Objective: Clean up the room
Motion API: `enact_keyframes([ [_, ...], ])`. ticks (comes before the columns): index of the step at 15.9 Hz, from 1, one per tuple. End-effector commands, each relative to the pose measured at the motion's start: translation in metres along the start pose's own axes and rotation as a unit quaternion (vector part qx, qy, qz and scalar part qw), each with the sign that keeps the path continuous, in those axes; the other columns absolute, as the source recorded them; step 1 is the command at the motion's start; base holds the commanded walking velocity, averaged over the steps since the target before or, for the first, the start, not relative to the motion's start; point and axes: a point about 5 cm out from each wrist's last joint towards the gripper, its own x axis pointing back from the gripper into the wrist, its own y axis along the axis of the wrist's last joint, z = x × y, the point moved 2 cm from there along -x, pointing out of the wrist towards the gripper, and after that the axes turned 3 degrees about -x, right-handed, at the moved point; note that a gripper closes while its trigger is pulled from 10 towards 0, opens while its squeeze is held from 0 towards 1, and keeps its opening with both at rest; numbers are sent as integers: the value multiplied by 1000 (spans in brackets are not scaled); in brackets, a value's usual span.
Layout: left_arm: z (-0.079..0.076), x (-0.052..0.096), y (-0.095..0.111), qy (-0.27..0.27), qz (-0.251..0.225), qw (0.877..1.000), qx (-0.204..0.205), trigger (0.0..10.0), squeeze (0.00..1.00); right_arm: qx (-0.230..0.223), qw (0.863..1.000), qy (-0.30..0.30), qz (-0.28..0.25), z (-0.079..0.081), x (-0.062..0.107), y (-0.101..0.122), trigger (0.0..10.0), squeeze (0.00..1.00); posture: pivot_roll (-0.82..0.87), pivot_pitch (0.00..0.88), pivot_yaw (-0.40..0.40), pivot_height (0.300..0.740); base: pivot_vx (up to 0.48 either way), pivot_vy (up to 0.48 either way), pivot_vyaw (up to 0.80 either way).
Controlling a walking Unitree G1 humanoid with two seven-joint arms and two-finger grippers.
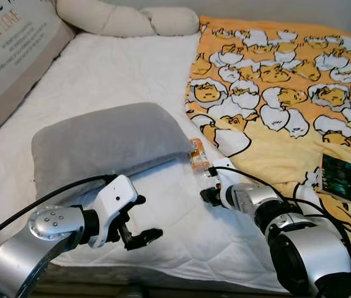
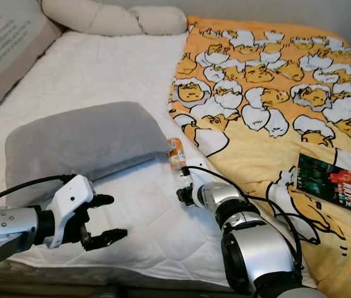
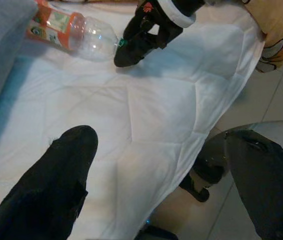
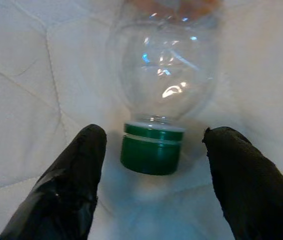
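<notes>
A clear plastic bottle [image 1: 198, 155] with an orange label and a green cap [image 4: 151, 148] lies on the white mattress [image 1: 126, 68], between the grey pillow and the yellow blanket. My right gripper [image 4: 156, 134] is open at the bottle's cap end, with one black finger on each side of the cap and not touching it. The left wrist view shows the same right gripper [image 3: 131, 47] just off the bottle [image 3: 71, 32]. My left gripper [image 1: 143, 218] hovers open over the mattress near the bed's front edge, below the pillow, holding nothing.
A grey pillow [image 1: 107, 143] lies left of the bottle. A yellow cartoon blanket [image 1: 287, 93] covers the bed's right half, with a dark book [image 1: 349, 180] on it. A lettered cushion [image 1: 8, 49] and a cream knotted cushion [image 1: 126, 18] sit at the head. Tiled floor [image 3: 281, 90] lies past the bed edge.
</notes>
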Motion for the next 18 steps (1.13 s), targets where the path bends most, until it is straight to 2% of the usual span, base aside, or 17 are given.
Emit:
enact_keyframes([
  [1, 0, 5, 2, 3, 0, 1000, -2, 10000, 0, -7, 1000, 7, -4, 2, -1, -1, 0, 0, 175, 95, 0, 740, 0, 0, 0],
  [9, -1, 7, 2, 7, 5, 1000, 3, 10000, 0, -6, 1000, 11, -7, 6, -3, -4, 0, 0, 181, 96, -2, 740, 0, 0, 0],
  [18, 2, 4, 4, 12, -3, 1000, 2, 10000, 0, -12, 1000, 3, -14, 0, -1, -3, 0, 0, 172, 63, 0, 740, 0, 0, 0],
])
